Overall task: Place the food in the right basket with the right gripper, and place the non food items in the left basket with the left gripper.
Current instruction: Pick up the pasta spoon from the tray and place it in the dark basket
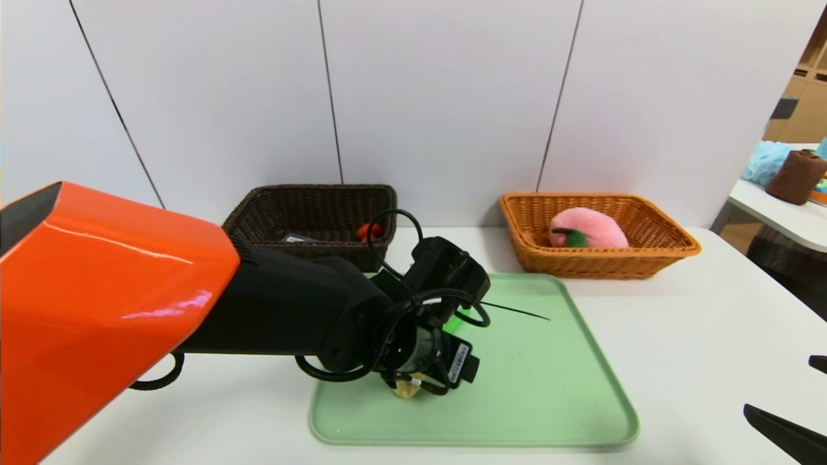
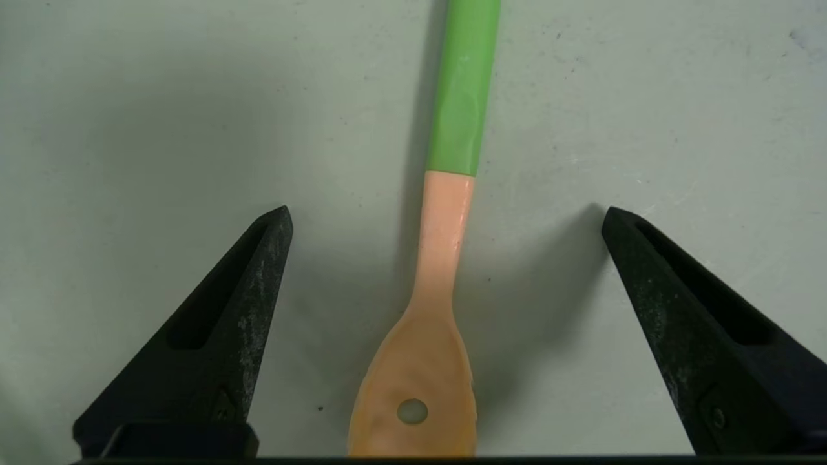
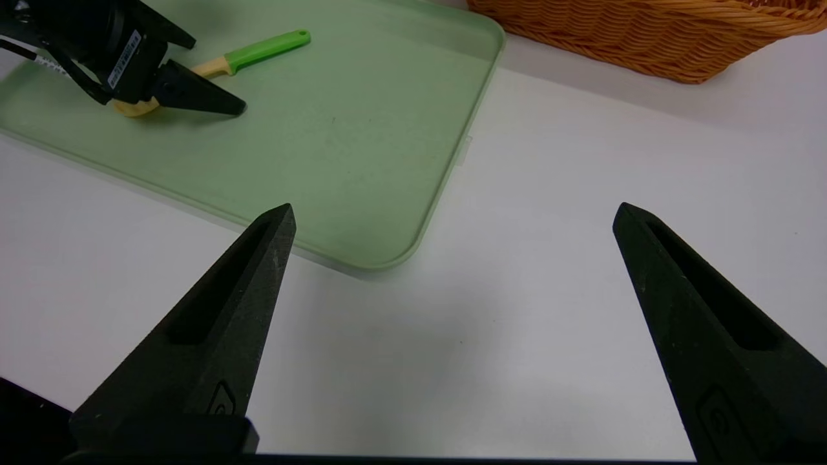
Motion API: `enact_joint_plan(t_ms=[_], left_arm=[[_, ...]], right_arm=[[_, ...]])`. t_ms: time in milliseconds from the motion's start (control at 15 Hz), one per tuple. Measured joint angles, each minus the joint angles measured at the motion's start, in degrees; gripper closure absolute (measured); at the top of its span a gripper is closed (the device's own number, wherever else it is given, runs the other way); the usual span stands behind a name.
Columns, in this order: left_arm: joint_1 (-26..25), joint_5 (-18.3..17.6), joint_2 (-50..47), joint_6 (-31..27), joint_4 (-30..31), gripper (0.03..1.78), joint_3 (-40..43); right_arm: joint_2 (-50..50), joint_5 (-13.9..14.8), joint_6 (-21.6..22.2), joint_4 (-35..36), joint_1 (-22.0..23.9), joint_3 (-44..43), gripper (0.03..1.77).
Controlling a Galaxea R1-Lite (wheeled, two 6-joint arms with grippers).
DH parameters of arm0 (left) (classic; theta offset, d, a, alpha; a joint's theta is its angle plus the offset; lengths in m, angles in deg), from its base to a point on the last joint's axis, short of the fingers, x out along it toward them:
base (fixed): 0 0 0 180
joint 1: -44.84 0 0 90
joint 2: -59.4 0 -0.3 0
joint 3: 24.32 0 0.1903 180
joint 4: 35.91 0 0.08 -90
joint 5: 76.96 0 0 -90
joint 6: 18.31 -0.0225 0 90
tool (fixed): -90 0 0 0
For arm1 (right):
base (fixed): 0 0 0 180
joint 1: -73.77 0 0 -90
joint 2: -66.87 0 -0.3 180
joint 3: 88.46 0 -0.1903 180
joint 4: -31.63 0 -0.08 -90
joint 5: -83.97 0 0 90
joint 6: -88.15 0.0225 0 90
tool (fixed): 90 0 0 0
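The pasta spoon [image 2: 446, 258], yellow with a green handle, lies flat on the green tray [image 1: 549, 387]. My left gripper [image 2: 447, 216] hangs open just above the spoon, one finger on each side of its neck, touching nothing. In the head view the left wrist hides most of the spoon [image 1: 407, 387]. The red duck [image 1: 369, 231] and the grey case [image 1: 297, 238] lie in the dark brown left basket [image 1: 310, 200]. The pink plush peach [image 1: 591, 227] lies in the orange right basket [image 1: 646, 258]. My right gripper [image 3: 453, 208] is open and empty over bare table near the tray's front right corner.
Both baskets stand at the back of the white table against a white panel wall. A side table [image 1: 775, 213] at the far right carries a blue cloth [image 1: 765, 161] and a brown roll [image 1: 798, 175]. The spoon is the only thing on the tray.
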Motion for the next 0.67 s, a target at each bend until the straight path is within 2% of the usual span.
enact_joint_plan(t_ms=[400,667], left_arm=[[-1.1,0.2,1.3,0.2,0.3,0.12,0.0],[-1.1,0.3,1.1,0.0,0.3,0.65,0.3]], right_arm=[[-0.1,0.0,-0.1,0.0,-0.1,0.0,0.10],[-0.2,0.0,-0.1,0.1,-0.1,-0.1,0.10]])
